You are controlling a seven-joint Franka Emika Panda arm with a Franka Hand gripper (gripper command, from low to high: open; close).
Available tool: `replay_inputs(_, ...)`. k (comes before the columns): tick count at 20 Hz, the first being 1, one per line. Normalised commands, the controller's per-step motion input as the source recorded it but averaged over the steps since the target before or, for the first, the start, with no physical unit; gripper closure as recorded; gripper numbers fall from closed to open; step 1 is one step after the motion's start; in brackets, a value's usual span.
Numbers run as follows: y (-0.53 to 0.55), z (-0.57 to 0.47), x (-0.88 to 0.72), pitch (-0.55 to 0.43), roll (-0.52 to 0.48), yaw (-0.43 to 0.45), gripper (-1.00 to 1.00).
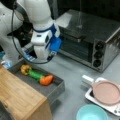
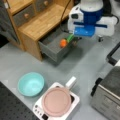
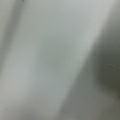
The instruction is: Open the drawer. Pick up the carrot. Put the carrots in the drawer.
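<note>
I saw the drawer [image 1: 53, 88] pulled open from the wooden cabinet [image 2: 45, 21], with the carrot [image 1: 46, 79] lying inside beside a long green vegetable [image 1: 36, 74] and a yellow pepper [image 1: 25, 69]. The gripper [image 1: 41, 56] hung just above the drawer's far side; its fingers were spread.

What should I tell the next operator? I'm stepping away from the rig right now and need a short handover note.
Gripper: above the back of the open drawer in a front view; its fingers are spread, and the wrist view shows only grey surface.
Drawer: pulled out of the wooden cabinet, so the opening is done.
Carrot: lying inside the drawer beside a green vegetable and a yellow pepper; seen in both front views.
Left: no other carrot shows on the table.
</note>
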Motion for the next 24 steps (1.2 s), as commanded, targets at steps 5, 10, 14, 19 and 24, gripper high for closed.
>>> replay_inputs(5, 0.01, -0.02, 0.24, 0.001, -0.07, -0.109, -1.0)
replay_inputs(10, 0.01, 0.03, 0.33, 0.047, -0.073, -0.112, -1.0)
replay_inputs(14, 0.05, 0.04, 0.3, 0.061, -0.065, -0.109, -1.0)
replay_inputs(19, 0.03, 0.03, 0.3, 0.056, -0.069, -0.051, -1.0)
replay_inputs(24, -0.02, 0.0, 0.27, 0.056, -0.066, -0.034, -1.0)
